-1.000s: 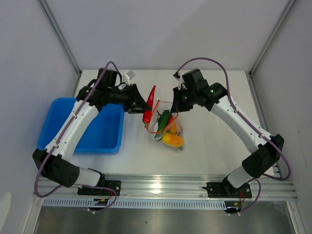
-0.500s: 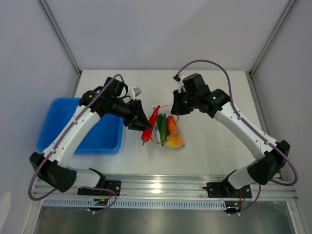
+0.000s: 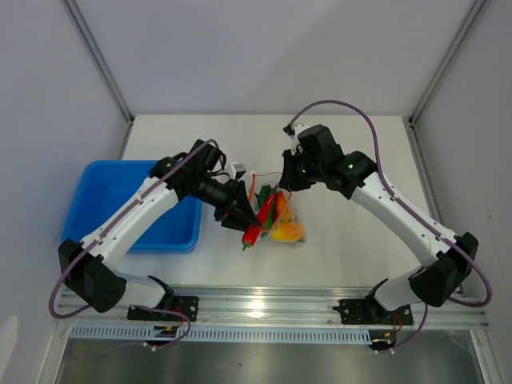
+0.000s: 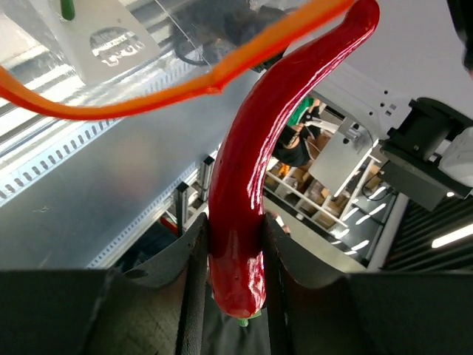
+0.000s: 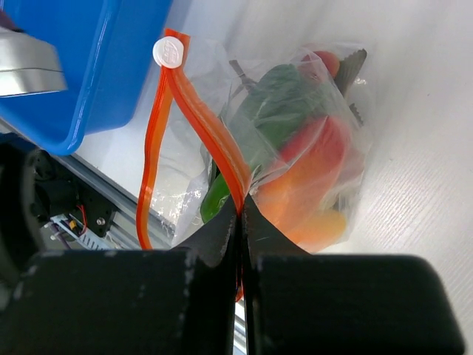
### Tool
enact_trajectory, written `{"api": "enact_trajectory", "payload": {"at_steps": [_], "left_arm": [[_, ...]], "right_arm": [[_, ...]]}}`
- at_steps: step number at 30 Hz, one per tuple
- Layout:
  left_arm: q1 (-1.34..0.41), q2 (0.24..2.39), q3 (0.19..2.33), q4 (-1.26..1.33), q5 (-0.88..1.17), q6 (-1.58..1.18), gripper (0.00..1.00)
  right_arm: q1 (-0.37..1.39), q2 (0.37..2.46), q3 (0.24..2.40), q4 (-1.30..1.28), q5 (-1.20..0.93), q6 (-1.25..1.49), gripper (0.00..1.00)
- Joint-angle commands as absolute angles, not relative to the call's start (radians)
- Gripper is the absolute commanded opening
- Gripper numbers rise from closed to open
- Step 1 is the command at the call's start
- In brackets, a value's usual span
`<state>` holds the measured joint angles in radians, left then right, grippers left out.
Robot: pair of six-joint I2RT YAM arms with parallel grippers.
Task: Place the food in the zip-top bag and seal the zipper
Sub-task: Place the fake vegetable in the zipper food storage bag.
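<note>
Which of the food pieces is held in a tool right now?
The long red pepper, pinched by the left tool; the green and orange pieces sit inside the bag.

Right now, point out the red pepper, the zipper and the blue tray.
red pepper [image 4: 240, 200], left wrist view, middle of its body.
zipper [image 5: 211, 137], right wrist view, middle of the orange strip.
blue tray [image 3: 172, 224], top view, bare floor near its right wall.

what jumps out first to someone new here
A glossy red chili pepper clamped in the left gripper fills the left wrist view, its tip at the orange zipper of the zip-top bag mid-table. The right gripper pinches that zipper, green and orange food showing through the clear plastic; a blue tray lies on the left.
</note>
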<state>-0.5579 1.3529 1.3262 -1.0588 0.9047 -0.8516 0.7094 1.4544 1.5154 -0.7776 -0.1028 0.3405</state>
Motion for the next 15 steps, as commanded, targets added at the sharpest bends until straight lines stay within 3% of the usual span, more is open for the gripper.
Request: {"api": "enact_trajectory", "payload": {"at_steps": [1, 9, 15], "left_arm": [[-0.565, 1.374, 1.29, -0.973, 0.965, -0.952, 0.01], [-0.561, 1.443, 1.261, -0.861, 0.968, -1.101, 0.0], [-0.534, 1.48, 1.287, -0.902, 0.841, -1.129, 0.01]], "right_arm": [[0.724, 1.394, 1.517, -0.698, -0.087, 0.348, 0.0], [0.755, 1.351, 1.483, -0.675, -0.081, 0.333, 0.0], [0.765, 1.33, 1.457, -0.67, -0.067, 0.339, 0.0]]}}
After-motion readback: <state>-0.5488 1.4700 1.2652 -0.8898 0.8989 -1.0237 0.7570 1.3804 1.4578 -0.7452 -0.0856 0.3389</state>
